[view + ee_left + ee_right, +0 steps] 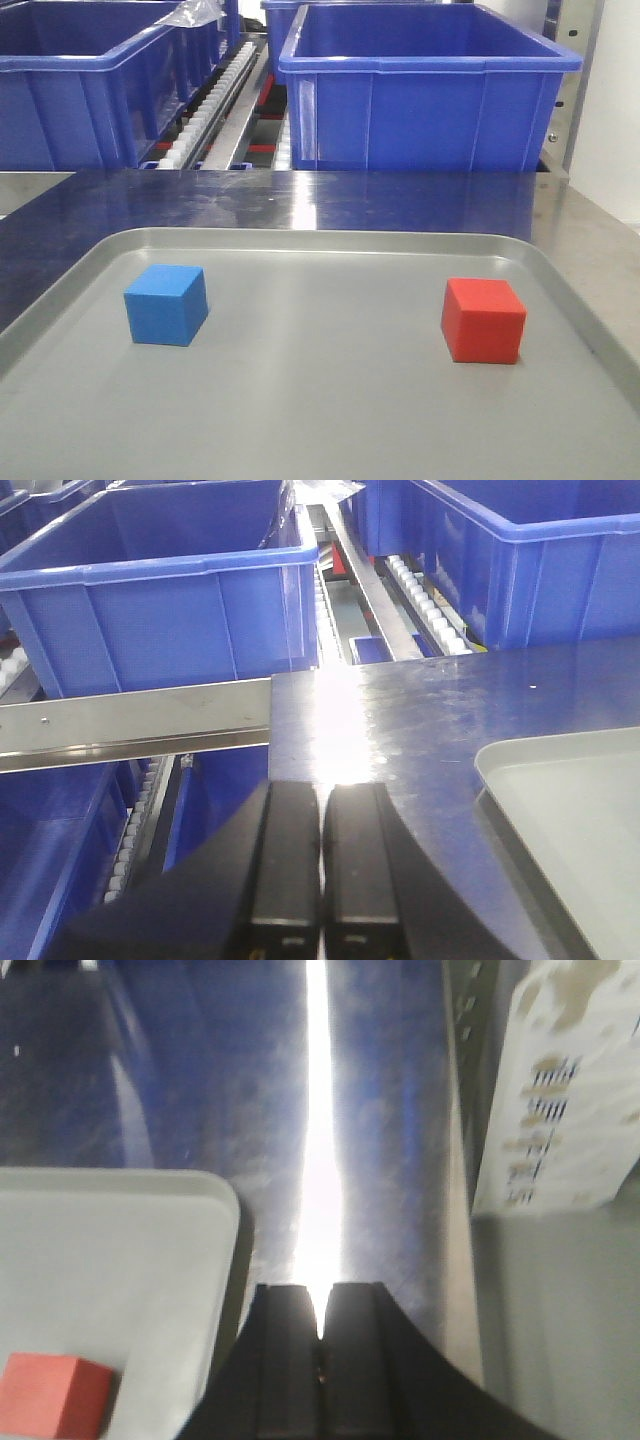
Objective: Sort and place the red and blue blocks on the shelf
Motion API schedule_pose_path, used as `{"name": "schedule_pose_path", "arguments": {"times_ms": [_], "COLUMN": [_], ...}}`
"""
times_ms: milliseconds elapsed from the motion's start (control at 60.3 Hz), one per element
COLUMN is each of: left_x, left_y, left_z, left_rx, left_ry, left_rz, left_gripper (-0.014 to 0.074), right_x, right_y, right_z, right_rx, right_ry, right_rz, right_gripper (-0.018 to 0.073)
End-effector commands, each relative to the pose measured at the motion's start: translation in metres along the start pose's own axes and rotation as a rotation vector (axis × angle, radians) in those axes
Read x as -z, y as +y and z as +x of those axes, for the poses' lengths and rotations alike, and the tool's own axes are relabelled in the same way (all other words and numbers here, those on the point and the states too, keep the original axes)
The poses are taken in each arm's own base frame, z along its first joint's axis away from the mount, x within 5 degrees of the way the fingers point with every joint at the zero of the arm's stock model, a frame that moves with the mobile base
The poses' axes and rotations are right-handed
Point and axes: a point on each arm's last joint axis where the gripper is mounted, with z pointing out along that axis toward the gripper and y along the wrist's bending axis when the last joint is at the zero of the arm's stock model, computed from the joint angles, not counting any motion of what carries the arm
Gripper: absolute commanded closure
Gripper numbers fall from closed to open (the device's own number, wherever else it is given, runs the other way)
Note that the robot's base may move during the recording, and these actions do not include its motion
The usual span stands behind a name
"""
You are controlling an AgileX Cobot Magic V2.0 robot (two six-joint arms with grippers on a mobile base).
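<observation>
A blue block (166,304) lies on the left of the grey tray (320,420), and a red block (484,319) lies on its right. The red block (55,1395) also shows at the lower left of the right wrist view. My left gripper (322,790) is shut with nothing in it, hovering over the reflective table left of the tray (570,830). My right gripper (320,1292) is shut and empty, just right of the tray corner (150,1240). The shelf's steel front rail (130,725) and white rollers (430,605) run behind the table.
Large blue bins (425,90) (90,85) stand on the shelf's roller tracks (215,105) beyond the table. A dark glossy table top (300,200) lies between tray and shelf. A white labelled sheet (560,1090) hangs at the right in the right wrist view.
</observation>
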Motion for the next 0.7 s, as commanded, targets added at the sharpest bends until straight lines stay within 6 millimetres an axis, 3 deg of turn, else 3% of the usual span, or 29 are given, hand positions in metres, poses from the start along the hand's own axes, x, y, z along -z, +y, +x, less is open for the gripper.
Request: {"name": "schedule_pose_path", "arguments": {"times_ms": [0,282,348,514,581,680], "left_x": [-0.001,-0.001,-0.001,-0.001,-0.001,-0.001], "left_y": [-0.001,-0.001,-0.001,-0.001,-0.001,-0.001], "left_z": [0.006,0.006,0.006,0.006,0.006,0.006], "left_rx": [0.0,0.0,0.0,0.0,0.0,0.0], "left_ry": [-0.056,-0.056,-0.056,-0.056,-0.056,-0.056], "left_rz": [0.005,0.005,0.005,0.005,0.005,0.005], "left_gripper": [0.0472,0.0472,0.0472,0.0472,0.0472,0.0472], "right_x": [0.001,-0.015,-0.017,-0.018,-0.018,-0.018], "right_y": [0.006,0.005,0.005,0.005,0.005,0.006], "right_z": [-0.022,-0.018,-0.015,-0.014,-0.014,-0.013], "right_rx": [-0.014,-0.019,-0.017,-0.017,-0.023,-0.036], "right_ry": [-0.037,0.08,0.115,0.131,0.133,0.142], "right_rz": [-0.019,-0.006,-0.005,-0.004,-0.007,-0.017], "right_gripper": [0.0501,0.0485,0.0409,0.0049,-0.0013,-0.0012]}}
